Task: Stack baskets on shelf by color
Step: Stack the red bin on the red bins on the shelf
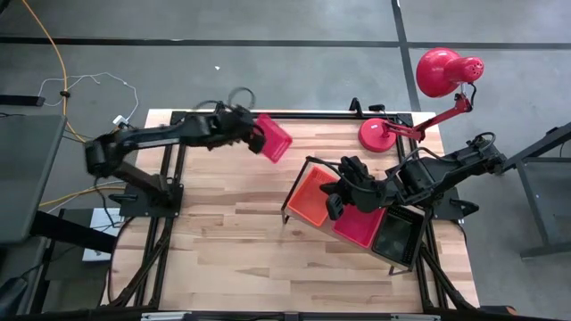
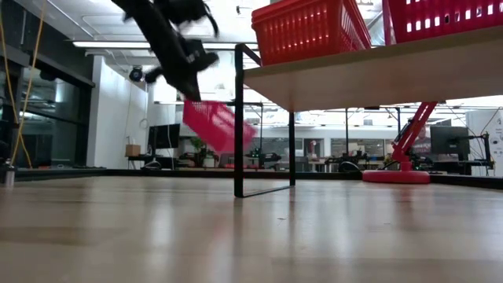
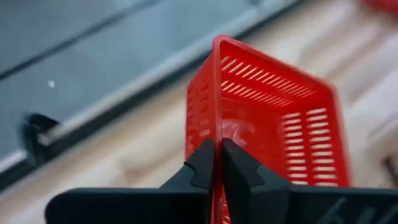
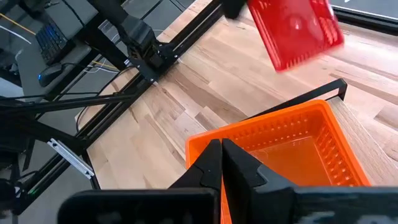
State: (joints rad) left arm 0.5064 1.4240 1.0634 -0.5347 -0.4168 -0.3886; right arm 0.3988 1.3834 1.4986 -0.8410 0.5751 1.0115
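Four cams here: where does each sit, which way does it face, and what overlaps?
High view: overhead, facing straight down; both arms show, left claw holding a red basket, shelf on the right.
Low view: tabletop height, facing level under the shelf; one arm comes down from above.
Left wrist view: on the left wrist, facing past its shut claw clamped on the basket rim.
Right wrist view: on the right wrist, claw shut above the orange basket.
Shared: the lifted red basket appears in all four.

Baskets (image 1: 312,198) showing glossy slotted plastic, centre right. Desk (image 1: 223,232) showing matt plank-grained wood. Shelf (image 2: 377,75) showing smooth pale wood, thin black metal bracket (image 2: 238,118). Lamp (image 1: 443,71) gleaming glossy red, upper right.
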